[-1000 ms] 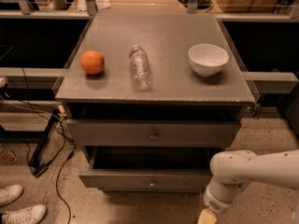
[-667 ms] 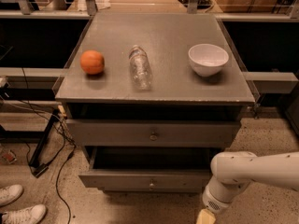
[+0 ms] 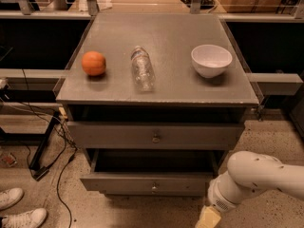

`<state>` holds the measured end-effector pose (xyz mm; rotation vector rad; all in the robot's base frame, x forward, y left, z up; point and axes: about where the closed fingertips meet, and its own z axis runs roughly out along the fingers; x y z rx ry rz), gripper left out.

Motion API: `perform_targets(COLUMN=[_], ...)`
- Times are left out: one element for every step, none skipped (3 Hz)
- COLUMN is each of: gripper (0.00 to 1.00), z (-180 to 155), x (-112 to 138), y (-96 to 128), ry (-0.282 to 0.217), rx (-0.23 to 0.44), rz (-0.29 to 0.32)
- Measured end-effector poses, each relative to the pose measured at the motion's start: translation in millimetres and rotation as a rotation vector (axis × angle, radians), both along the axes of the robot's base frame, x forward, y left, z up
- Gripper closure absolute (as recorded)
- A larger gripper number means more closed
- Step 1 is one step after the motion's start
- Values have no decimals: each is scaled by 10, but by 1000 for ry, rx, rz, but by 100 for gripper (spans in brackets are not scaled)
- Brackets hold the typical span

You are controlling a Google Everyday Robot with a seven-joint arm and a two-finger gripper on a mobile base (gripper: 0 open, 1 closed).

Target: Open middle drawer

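Note:
The grey cabinet has a taller upper drawer [image 3: 118, 136] with a larger knob. Below it is the middle drawer [image 3: 118, 183], with a small round metal knob [image 3: 153, 188] at its centre. The middle drawer stands pulled out towards me, and its dark inside shows behind the front. My white arm [image 3: 256, 177] comes in from the lower right. My gripper [image 3: 209, 218] shows only as a yellowish tip at the bottom edge. It is low, to the right of the middle drawer's front and apart from the knob.
On the cabinet top [image 3: 166, 32] lie an orange [image 3: 93, 63], a clear plastic bottle [image 3: 142, 69] on its side, and a white bowl [image 3: 211, 60]. Cables [image 3: 57, 141] and a dark stand lie on the floor at left. Two white shoes [image 3: 19, 210] are at the bottom left.

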<state>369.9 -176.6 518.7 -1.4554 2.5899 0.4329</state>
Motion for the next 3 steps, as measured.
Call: perform_targets(gripper=[0, 0, 0], z=[89, 6, -63], x=[45, 95, 190], y=[84, 294, 529], ry=[-34, -21, -20], rx=[35, 62, 66], rz=[25, 62, 111])
